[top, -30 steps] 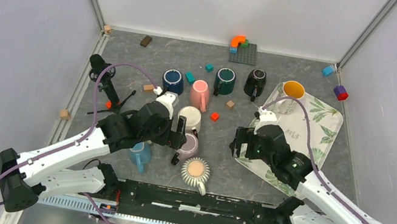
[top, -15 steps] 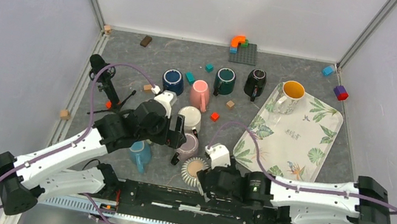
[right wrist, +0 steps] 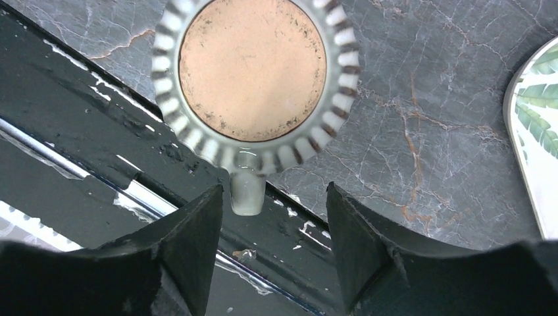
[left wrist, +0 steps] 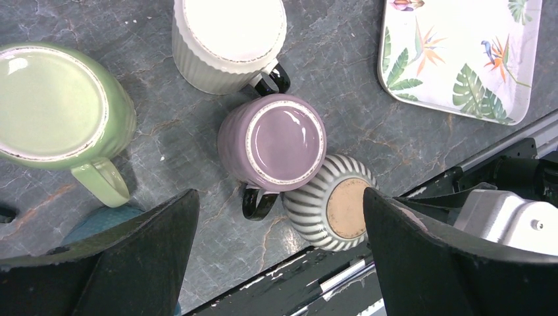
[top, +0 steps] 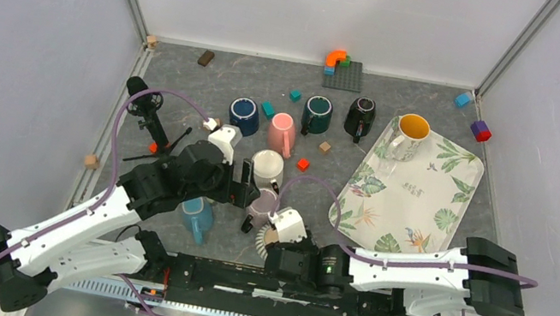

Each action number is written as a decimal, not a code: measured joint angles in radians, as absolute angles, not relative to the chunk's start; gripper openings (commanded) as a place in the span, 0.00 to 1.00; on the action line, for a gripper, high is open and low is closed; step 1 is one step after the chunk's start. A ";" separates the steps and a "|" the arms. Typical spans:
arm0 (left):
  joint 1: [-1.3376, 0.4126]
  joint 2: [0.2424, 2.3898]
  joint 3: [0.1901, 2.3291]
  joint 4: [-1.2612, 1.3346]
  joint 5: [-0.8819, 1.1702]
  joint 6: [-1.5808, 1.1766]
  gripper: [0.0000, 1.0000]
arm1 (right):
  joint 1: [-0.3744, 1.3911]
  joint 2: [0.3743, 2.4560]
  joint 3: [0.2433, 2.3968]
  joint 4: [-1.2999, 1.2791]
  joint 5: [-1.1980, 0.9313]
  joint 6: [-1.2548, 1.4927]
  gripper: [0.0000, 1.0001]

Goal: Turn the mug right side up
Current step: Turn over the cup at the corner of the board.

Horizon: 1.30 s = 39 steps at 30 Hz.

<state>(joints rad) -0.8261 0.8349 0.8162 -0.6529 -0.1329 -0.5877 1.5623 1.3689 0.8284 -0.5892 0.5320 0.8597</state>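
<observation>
A grey-and-white striped mug (right wrist: 253, 69) stands upside down at the table's front edge, its tan base up. It also shows in the top view (top: 265, 242) and the left wrist view (left wrist: 332, 210). My right gripper (right wrist: 274, 197) hovers over its pale handle (right wrist: 248, 192), jaws partly apart. The handle sits between them, close to the left finger, untouched. The right gripper (top: 274, 248) reaches in from the right. My left gripper (left wrist: 281, 197) is wide open above the purple mug (left wrist: 279, 141) and the striped mug, holding nothing.
Upside-down cream (left wrist: 227, 33), purple (top: 266, 202) and green (left wrist: 52, 105) mugs crowd behind the striped one. A teal mug (top: 198, 217) lies to the left. The leaf-print tray (top: 427, 193) with a yellow-lined mug (top: 411, 133) sits right. The black rail (right wrist: 99, 164) borders the front.
The right arm swung from over the tray down to the striped mug at the front edge, and its jaws narrowed. The left arm shifted slightly, still open.
</observation>
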 measured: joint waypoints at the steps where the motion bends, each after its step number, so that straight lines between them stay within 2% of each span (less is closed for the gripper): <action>1: -0.826 0.831 0.816 -0.653 -0.133 -0.588 1.00 | 1.562 1.374 0.828 -0.589 0.532 0.860 0.62; 13: -0.826 0.832 0.816 -0.648 -0.133 -0.617 1.00 | 1.554 1.447 0.828 -0.534 0.502 0.829 0.39; 18: -0.826 0.833 0.816 -0.646 -0.133 -0.639 1.00 | 1.520 1.436 0.815 -0.502 0.470 0.811 0.14; 22: -0.826 0.833 0.816 -0.636 -0.130 -0.654 1.00 | 1.485 1.391 0.770 -0.456 0.433 0.791 0.00; 34: -0.826 0.832 0.816 -0.606 -0.109 -0.688 1.00 | 1.387 1.150 0.698 -0.510 0.385 0.769 0.00; 39: -0.824 0.833 0.816 -0.575 -0.077 -0.710 1.00 | 1.270 1.050 0.668 -0.469 0.322 0.742 0.00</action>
